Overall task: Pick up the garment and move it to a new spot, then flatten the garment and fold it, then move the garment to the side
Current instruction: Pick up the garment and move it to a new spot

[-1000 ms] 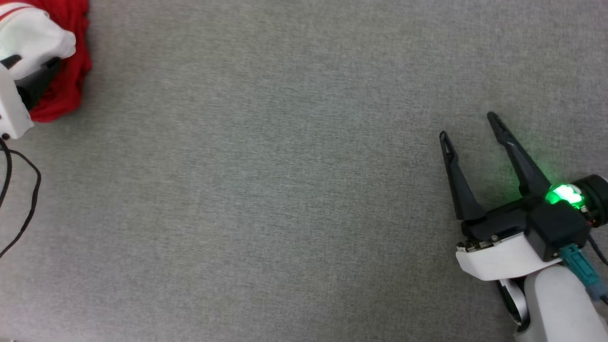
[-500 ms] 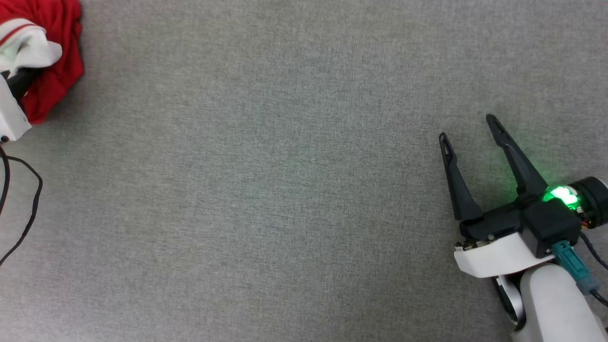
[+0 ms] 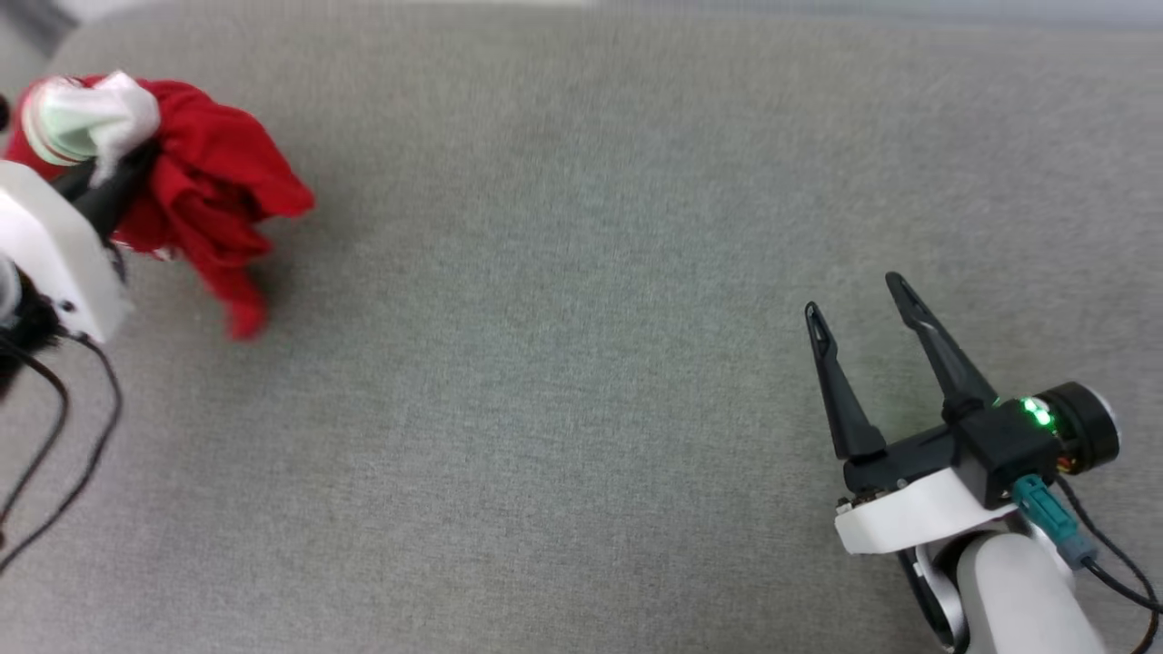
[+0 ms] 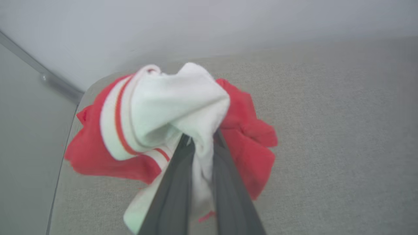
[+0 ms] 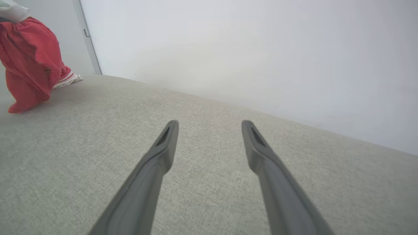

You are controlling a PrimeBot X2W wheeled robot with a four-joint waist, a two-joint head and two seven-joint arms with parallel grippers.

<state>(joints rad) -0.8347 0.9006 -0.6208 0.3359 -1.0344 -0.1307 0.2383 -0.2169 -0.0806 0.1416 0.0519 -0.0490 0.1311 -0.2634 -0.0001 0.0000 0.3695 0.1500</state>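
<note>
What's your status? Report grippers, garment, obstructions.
Left gripper shut on the garment, hanging bunched over the grey surface. Right gripper open, empty. No obstacles seen.

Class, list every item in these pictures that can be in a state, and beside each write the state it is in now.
garment, crumpled in a bunch, hanging from the left gripper by its white part, not flattened or folded
left gripper, shut on the garment
right gripper, open, holding nothing, over the grey surface
green light on the right wrist, lit
</note>
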